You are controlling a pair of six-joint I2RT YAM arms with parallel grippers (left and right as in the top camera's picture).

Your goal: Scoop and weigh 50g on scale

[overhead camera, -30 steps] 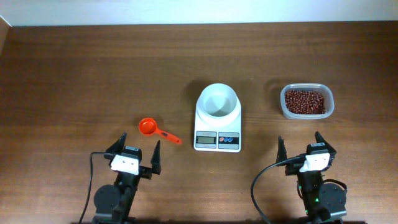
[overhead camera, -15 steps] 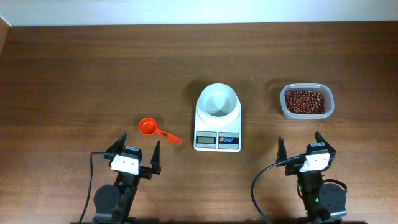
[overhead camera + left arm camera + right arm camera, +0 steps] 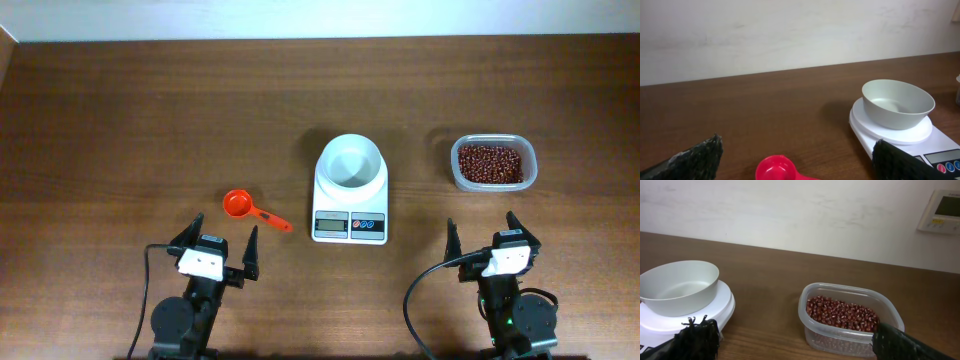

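Evidently nothing of the weighing is done yet. The scale (image 3: 350, 215) sits at the middle of the table (image 3: 150, 120), its display and buttons facing the arms, and the white bowl (image 3: 350, 163) on its platform is empty in the overhead view and in both wrist views. The display is too small to read.

The orange scoop (image 3: 240, 205) lies flat on the wood to the left of the scale, cup away from it and handle angled toward its front corner. It is near the scale but not touching it. The clear tub (image 3: 531, 165) is to the right of the scale, apart from it, and is filled with red-brown beans (image 3: 490, 163).

The left gripper (image 3: 225, 232) is in front of the scale and off to its left, just short of the scoop, with its jaws spread wide and nothing between them. The right gripper (image 3: 481, 224) is in front of the scale and to its right, on the tub's side, equally wide apart and empty.

Every step is left, as I judge it: picking up the scoop, dipping it into the beans, tipping loads into the bowl, and trimming the amount until the reading reaches fifty grams.
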